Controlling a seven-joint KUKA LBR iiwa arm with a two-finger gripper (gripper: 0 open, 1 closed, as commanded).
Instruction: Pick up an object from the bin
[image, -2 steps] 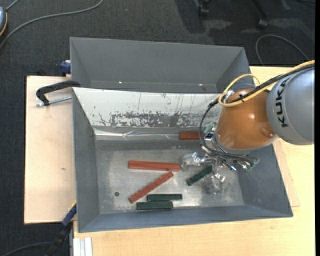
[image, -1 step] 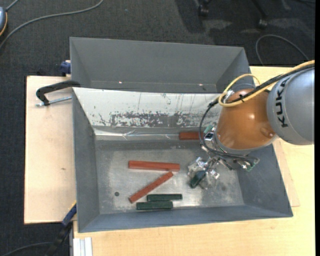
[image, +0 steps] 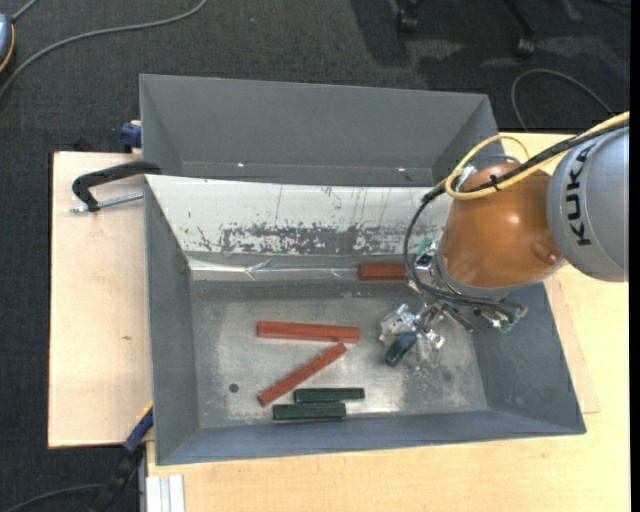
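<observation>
Low in the bin (image: 170, 330), hand (image: 408, 338), red sticks (image: 307, 331), green bars (image: 328, 395) nearby.

The short red-brown block (image: 381, 270) at the far wall of the grey metal bin (image: 170, 330) meets the black cable at its right end, left of the orange domed wrist cover (image: 495, 235). The grey robot arm (image: 600, 200) is cut off by the right edge. The gripper (image: 410, 338) is seen as a small metallic tangle. A dark green bit (image: 398, 350) at its tip cannot be told from the gripper's own parts, and contact cannot be judged. A tiny dark speck (image: 233, 389) on the bin floor is too small to be identified. The floor beneath the wrist cover is hidden.
</observation>
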